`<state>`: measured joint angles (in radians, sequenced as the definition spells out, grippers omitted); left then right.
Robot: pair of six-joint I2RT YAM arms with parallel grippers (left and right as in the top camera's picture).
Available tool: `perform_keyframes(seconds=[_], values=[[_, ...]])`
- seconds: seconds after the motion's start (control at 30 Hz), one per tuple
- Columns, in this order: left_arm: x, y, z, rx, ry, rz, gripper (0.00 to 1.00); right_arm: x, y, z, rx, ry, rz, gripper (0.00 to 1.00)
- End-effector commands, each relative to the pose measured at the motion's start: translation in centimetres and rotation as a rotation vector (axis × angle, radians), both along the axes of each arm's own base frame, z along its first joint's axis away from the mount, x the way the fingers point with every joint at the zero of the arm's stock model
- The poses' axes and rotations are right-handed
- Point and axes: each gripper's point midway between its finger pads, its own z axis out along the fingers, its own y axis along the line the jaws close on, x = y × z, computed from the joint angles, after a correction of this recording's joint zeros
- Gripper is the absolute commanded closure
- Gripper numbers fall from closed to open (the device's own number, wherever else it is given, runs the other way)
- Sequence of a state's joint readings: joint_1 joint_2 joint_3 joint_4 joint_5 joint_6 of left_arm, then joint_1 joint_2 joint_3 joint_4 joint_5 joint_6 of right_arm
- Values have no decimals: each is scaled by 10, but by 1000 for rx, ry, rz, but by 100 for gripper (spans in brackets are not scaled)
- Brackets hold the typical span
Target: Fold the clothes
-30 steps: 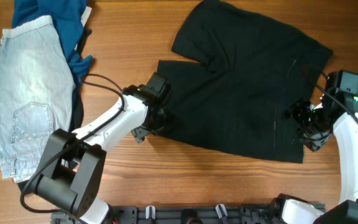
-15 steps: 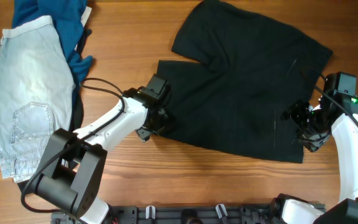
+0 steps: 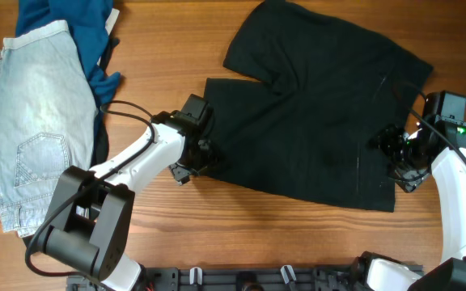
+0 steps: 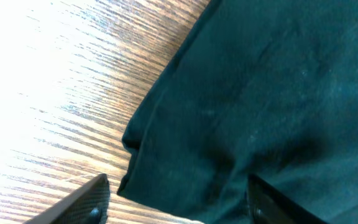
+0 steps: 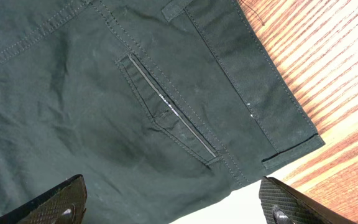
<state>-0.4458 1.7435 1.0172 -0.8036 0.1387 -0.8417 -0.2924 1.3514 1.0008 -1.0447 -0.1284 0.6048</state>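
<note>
No fold yet: black shorts lie flat, left end effector and right end effector seemingly wide at near corners.

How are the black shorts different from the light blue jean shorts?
The black shorts are plain black; the jean shorts are pale, faded blue. The black shorts lie spread on the bare table; the jean shorts lie on a dark blue garment. The left gripper and right gripper are at the black shorts' edges; neither is near the jean shorts. Both have a pocket showing.
</note>
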Motion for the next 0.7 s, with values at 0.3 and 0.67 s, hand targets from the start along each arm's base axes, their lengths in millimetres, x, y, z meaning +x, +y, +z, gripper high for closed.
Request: perform_keyframes(seconds=[0.3, 0.67], values=[[-4, 18, -22, 116, -52, 42, 43, -16, 2, -12, -7, 63, 48, 9], [12, 11, -26, 78, -132, 36, 94, -30, 4, -19, -2, 119, 53, 10]])
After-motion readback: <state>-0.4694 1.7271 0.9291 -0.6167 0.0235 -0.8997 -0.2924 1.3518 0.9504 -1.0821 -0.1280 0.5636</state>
